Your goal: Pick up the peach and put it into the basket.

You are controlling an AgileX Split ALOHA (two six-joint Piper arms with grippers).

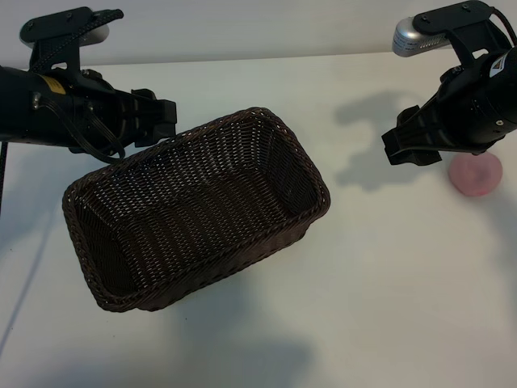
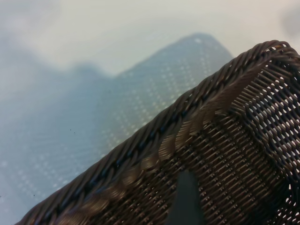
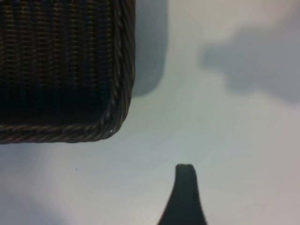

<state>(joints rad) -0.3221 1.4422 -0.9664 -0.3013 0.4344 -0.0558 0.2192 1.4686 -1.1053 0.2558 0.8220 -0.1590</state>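
The peach (image 1: 477, 176), small, round and pale pink, lies on the white table at the far right, its top edge partly covered by my right arm. My right gripper (image 1: 401, 147) hovers open and empty just left of the peach, between it and the basket. The dark-brown wicker basket (image 1: 266, 121) sits left of centre, turned at an angle, with nothing inside. My left gripper (image 1: 168, 120) is open at the basket's far left rim. In the left wrist view one finger (image 2: 187, 199) shows over the basket's woven inside. The right wrist view shows one finger (image 3: 185, 197) and a basket corner (image 3: 119, 93), not the peach.
The white table (image 1: 388, 283) stretches bare in front of and to the right of the basket. Dark shadows of the arms fall on it near the right gripper and below the basket.
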